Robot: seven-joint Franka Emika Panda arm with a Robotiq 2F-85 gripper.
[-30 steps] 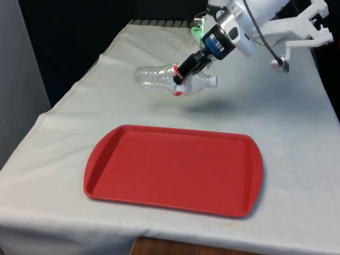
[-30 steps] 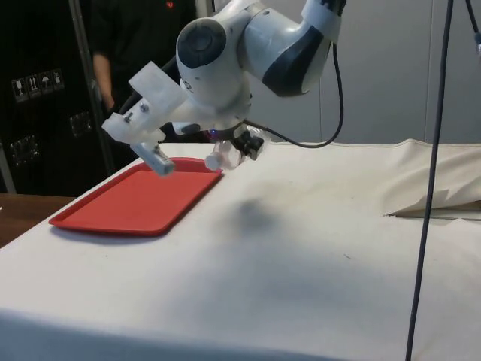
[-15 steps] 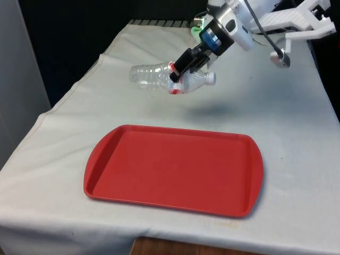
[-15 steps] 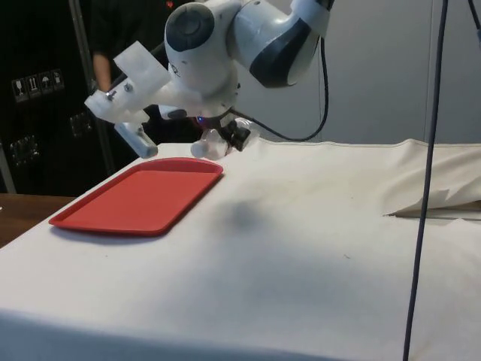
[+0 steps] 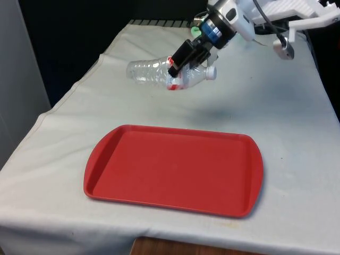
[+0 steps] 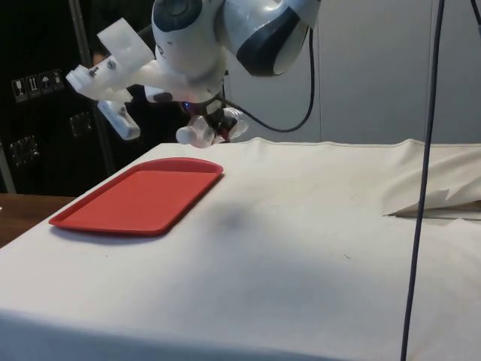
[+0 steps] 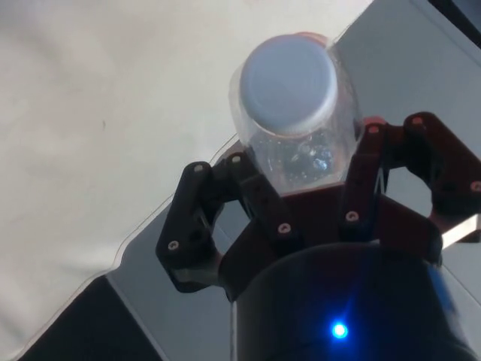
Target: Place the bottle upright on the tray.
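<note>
A clear plastic bottle with a red label and a white cap lies level in the air, held above the cloth beyond the tray's far edge. My gripper is shut on it near the label, cap pointing towards the front view's right. In the side view the bottle hangs under the gripper, above the far corner of the red tray. The wrist view looks down the cap, with black fingers pressing on both sides of the body. The tray lies flat near the table's front edge.
A person in dark clothes stands behind the tray's end of the table. A black cable hangs down on the side view's right, above a fold in the cloth. White cloth surrounds the tray.
The gripper has lifted the bottle higher and carried it slightly towards the front view's left. The bottle stays level in the fingers.
</note>
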